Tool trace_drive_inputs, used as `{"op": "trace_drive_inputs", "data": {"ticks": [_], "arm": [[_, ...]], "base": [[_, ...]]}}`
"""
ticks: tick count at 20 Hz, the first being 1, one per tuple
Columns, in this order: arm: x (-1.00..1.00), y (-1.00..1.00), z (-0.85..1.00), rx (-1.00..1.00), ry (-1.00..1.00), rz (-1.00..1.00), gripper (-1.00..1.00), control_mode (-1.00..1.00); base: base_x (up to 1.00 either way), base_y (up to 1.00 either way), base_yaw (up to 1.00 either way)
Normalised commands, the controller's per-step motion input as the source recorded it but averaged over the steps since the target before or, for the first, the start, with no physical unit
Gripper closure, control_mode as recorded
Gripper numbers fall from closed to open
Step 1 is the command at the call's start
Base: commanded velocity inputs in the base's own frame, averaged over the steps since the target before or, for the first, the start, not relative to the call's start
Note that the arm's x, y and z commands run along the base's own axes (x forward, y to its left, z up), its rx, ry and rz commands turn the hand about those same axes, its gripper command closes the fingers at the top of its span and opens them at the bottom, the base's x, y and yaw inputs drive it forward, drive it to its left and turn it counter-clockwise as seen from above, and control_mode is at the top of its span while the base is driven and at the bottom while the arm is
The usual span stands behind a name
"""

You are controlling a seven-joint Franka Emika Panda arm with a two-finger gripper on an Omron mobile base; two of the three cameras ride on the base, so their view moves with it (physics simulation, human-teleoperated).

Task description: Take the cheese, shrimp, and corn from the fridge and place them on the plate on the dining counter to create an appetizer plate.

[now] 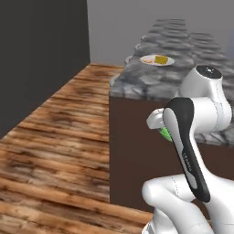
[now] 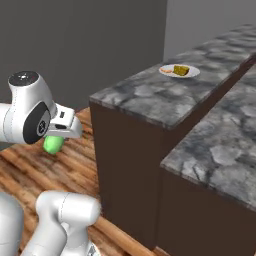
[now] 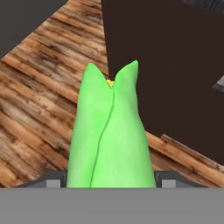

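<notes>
Corn [image 1: 165, 134] peeks out as a bright green sliver behind the arm's dark forearm in the left base view, held low in front of the dark brown side of the dining tabletop [image 1: 151, 80]. Farther back on that marbled top sits the white plate [image 1: 156, 61], carrying the yellow-orange cheese [image 1: 160, 59] and a tiny orange shrimp [image 1: 148, 60] beside it.

Over to the right base view: the gripper [image 2: 56, 141] hangs above the wooden floor [image 2: 75, 160], left of the tabletop's end, with the corn's green rounded end poking out beneath the hand. The plate rests well apart, up on the stone surface.

Hand view now: the corn rises straight up between the jaws, which are closed against its sides, pinching its wide base. Its green husk splits into two pointed tips, with a speck of yellow kernel showing at the cleft.
</notes>
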Motion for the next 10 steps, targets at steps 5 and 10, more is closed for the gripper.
{"op": "trace_drive_inputs", "data": {"ticks": [5,10], "arm": [[0.00,0.00,0.00,0.00,0.00,0.00,1.00,1.00],[0.00,0.00,0.00,0.00,0.00,0.00,1.00,1.00]], "base": [[0.21,1.00,-0.39],[0.19,1.00,-0.40]]}}
